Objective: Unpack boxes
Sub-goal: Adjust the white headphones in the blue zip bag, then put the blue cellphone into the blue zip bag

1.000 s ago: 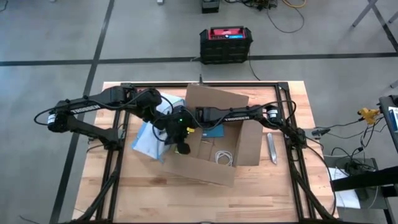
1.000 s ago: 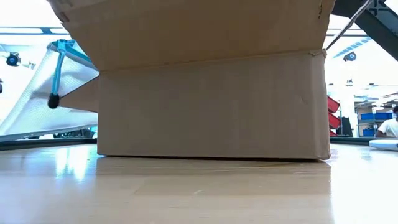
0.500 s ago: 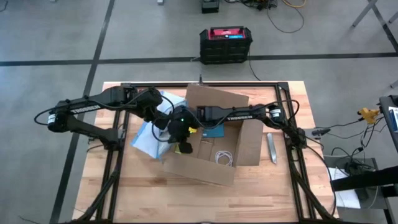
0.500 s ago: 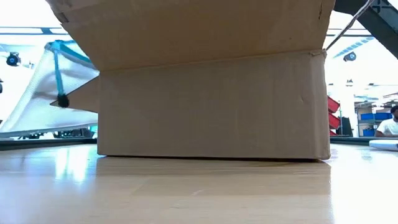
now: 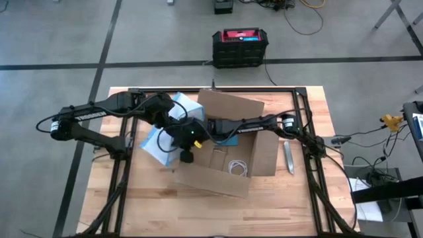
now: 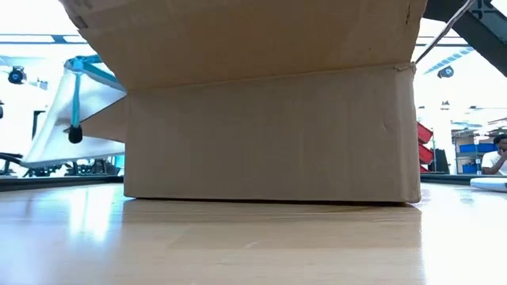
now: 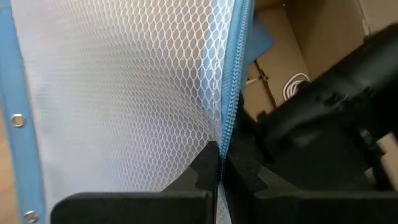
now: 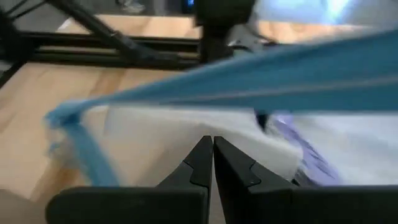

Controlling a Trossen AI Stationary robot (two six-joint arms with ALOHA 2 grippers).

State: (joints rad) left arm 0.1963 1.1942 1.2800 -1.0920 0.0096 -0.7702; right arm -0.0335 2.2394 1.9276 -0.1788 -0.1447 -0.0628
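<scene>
Since the earlier frames the mesh bag point(image 5: 173, 109) has lifted higher beside the cardboard box point(image 5: 225, 155), which sits open at mid-table with a white cable point(image 5: 238, 168) inside. The left gripper point(image 7: 220, 163) is clamped on the bag's blue zipper edge; the right gripper point(image 8: 212, 152) is closed just beside the bag, seemingly empty. Opposing pulls could tear the zipper, or drag the box sideways.
</scene>
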